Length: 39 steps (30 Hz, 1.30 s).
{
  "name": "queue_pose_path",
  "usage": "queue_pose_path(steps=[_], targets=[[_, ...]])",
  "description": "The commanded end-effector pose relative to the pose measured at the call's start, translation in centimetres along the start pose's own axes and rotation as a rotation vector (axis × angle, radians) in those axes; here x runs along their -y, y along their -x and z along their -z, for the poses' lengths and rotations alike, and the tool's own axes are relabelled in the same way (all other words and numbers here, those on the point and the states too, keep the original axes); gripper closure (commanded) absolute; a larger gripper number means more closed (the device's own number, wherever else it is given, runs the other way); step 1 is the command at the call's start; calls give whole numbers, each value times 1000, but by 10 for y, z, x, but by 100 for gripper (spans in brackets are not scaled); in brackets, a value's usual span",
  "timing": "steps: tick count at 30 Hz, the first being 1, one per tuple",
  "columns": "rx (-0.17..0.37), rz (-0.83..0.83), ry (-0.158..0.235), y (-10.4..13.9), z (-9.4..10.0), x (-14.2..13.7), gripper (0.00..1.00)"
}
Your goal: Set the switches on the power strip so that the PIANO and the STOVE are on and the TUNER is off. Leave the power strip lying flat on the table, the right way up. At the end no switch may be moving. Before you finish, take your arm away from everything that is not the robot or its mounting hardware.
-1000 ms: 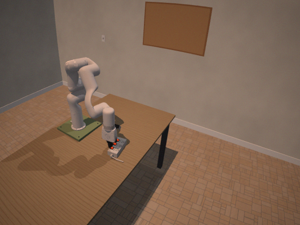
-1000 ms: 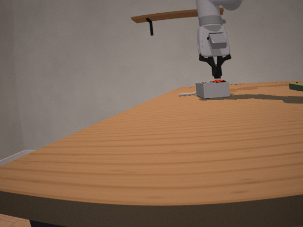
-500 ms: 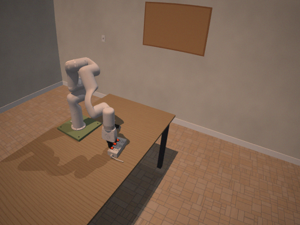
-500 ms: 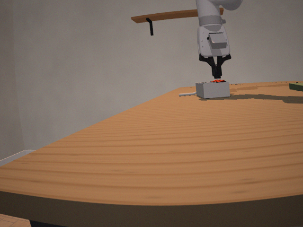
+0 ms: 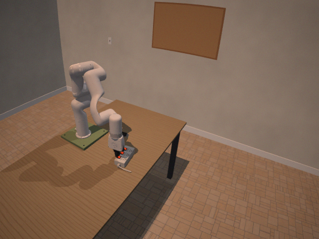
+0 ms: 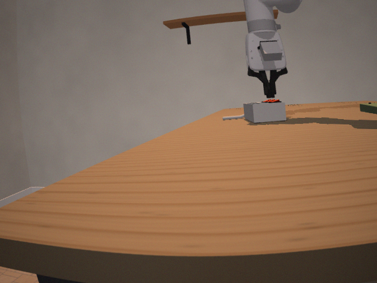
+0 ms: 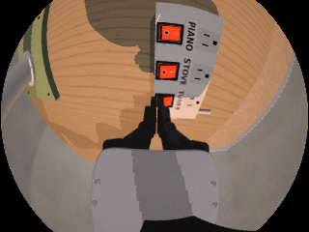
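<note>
The power strip [image 5: 127, 156] [image 6: 264, 112] [image 7: 189, 53], gray with 3 red switches, lies flat and right way up on a wooden table [image 5: 152, 123] [image 6: 188, 188] [image 7: 111, 92], beneath the xArm's pincer [image 5: 117, 153] [image 6: 270, 96] [image 7: 156, 104]; the pincer points down, its 2 black fingers together with nothing between them, its tips near the TUNER switch [image 7: 167, 101]; whether they touch that switch, partly hidden behind them in the wrist view, cannot be told.

Next along the strip sits the STOVE switch [image 5: 122, 152] [image 7: 167, 72], in the middle of the row; beyond it is the PIANO switch [image 5: 125, 149] [image 7: 170, 33], at the end away from the cord; the rocker positions are too small to judge with certainty; 1 socket stands beside each printed name.

A short pale cord [image 5: 124, 169] [image 6: 232, 117] [image 7: 204, 111] extends from the TUNER end onto the tabletop; the white arm [image 5: 95, 89] [image 6: 260, 12] reaches over from its green base plate [image 5: 97, 136] [image 6: 368, 108] [image 7: 45, 87], well apart from the strip.

Behind, a brown framed board [image 5: 188, 29] and 1 small switch plate [image 5: 109, 40] are on the wall; the exterior view shows a wooden shelf [image 6: 212, 19] behind the arm.
</note>
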State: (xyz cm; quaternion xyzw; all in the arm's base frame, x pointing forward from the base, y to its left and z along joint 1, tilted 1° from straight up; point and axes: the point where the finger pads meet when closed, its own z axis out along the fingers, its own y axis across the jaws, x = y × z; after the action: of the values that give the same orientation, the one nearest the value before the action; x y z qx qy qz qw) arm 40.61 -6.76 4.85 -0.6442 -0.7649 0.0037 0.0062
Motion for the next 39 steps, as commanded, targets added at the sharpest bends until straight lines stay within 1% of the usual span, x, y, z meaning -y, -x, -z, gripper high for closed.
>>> queue_pose_path(steps=[1,13,39], targets=[[1,0,3,0,1,-1,100],[1,0,3,0,1,-1,100],[1,0,3,1,-7,-1,100]])
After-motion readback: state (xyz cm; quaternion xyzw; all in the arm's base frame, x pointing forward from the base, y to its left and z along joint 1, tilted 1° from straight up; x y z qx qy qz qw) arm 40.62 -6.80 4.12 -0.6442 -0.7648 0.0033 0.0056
